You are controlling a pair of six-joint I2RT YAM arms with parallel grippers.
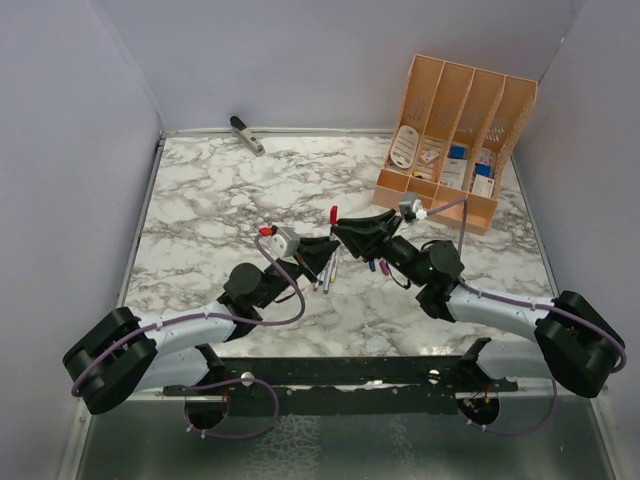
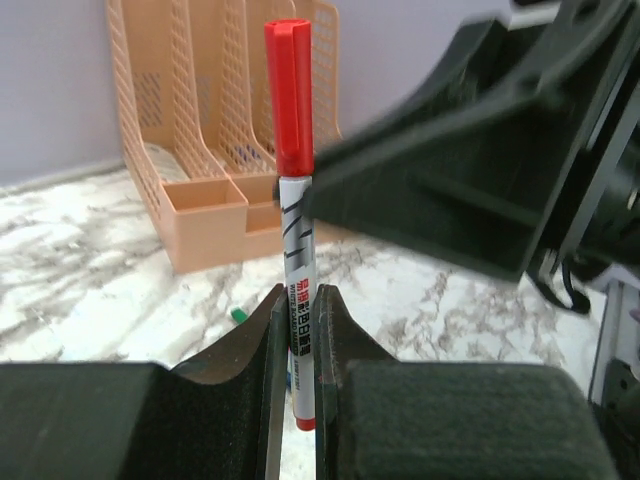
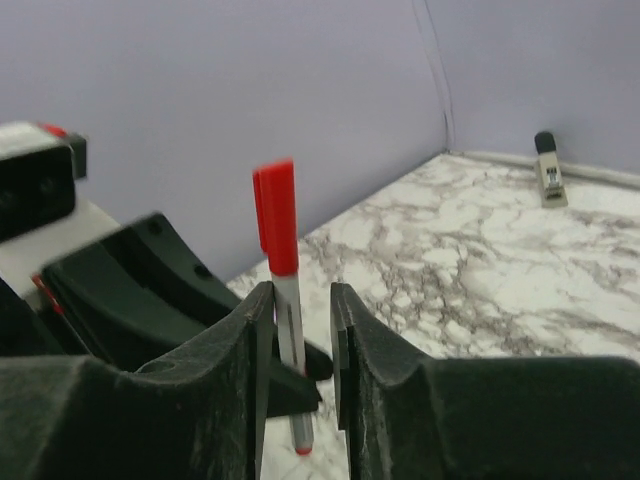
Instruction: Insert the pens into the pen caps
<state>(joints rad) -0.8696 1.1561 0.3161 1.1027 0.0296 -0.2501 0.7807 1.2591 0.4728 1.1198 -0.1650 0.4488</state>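
A white pen (image 2: 299, 270) stands upright with a red pen cap (image 2: 289, 95) seated on its top end. My left gripper (image 2: 297, 300) is shut on the pen's lower barrel. My right gripper (image 3: 300, 300) is open around the same pen (image 3: 288, 310), just below the red cap (image 3: 275, 215); the barrel lies against one finger, with a gap to the other. From above, the two grippers (image 1: 325, 245) (image 1: 340, 228) meet at mid-table under the red cap (image 1: 333, 213). More pens (image 1: 328, 272) lie below them, and small pen caps (image 1: 380, 266) lie to the right. A green cap (image 2: 239, 314) lies on the marble.
An orange mesh file organizer (image 1: 455, 130) stands at the back right. A grey clip-like tool (image 1: 247, 134) lies at the back left edge. The marble table (image 1: 200, 210) is walled on three sides.
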